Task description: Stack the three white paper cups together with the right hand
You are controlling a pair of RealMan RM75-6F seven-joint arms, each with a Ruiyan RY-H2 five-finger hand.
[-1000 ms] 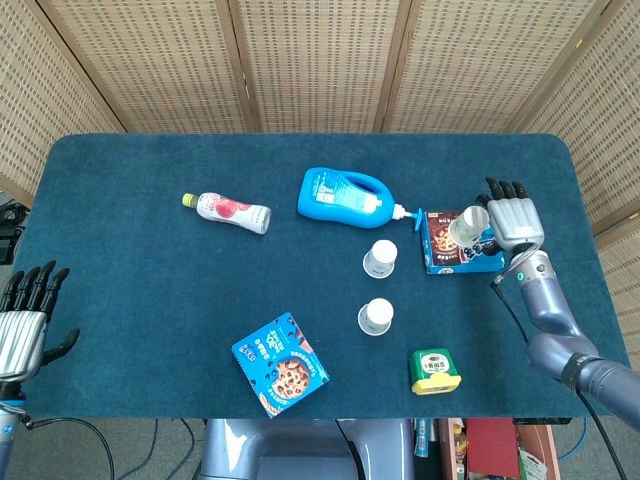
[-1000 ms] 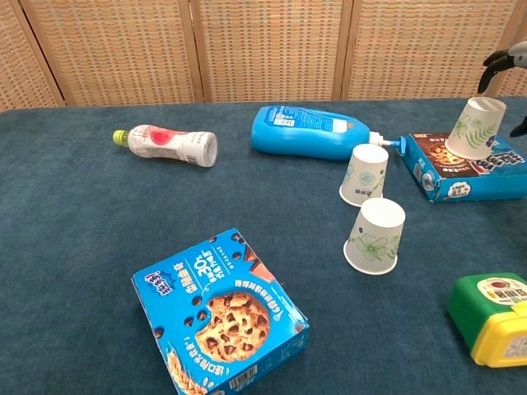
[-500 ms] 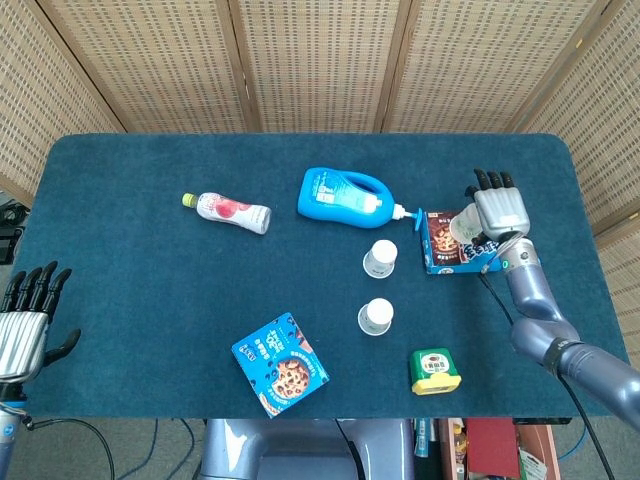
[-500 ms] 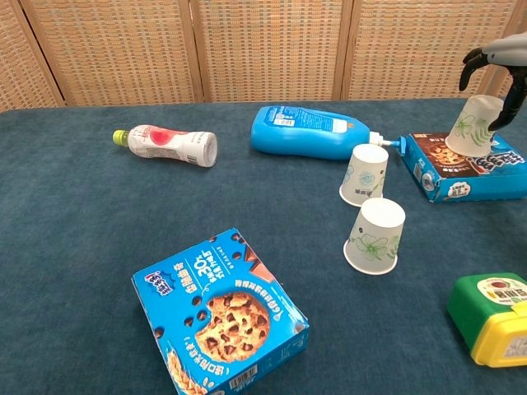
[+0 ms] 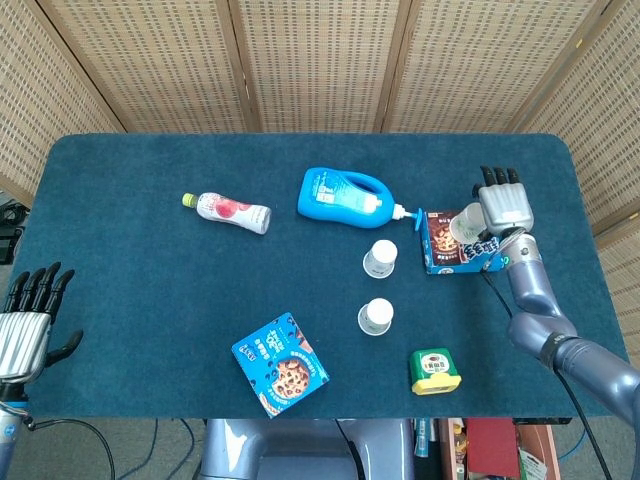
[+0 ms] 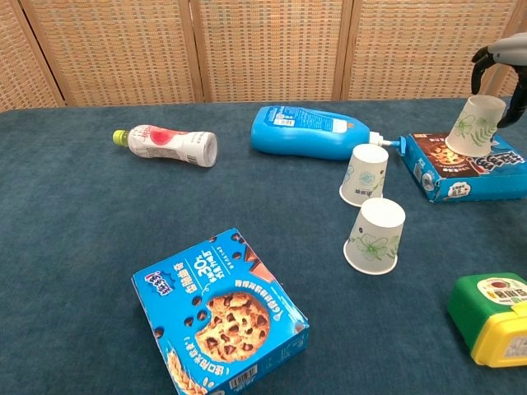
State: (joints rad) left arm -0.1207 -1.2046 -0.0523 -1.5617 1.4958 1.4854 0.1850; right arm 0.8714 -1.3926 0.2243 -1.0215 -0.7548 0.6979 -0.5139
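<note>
Three white paper cups with green leaf prints, all mouth-down. One cup [image 6: 474,125] sits on the blue snack box [image 6: 461,167] at table right; two more, the middle cup [image 6: 365,174] and the near cup [image 6: 375,234], stand on the blue cloth table [image 5: 150,280] just left of the box, close together (likely the stacking targets). Nothing stacked yet.

Right hand [image 5: 503,207] hovers over the box-top cup, fingers curved about its upper end; whether they actually clamp it cannot be told. Left hand [image 5: 25,318] idles at the table's near-left edge, fingers spread, holding nothing.
</note>
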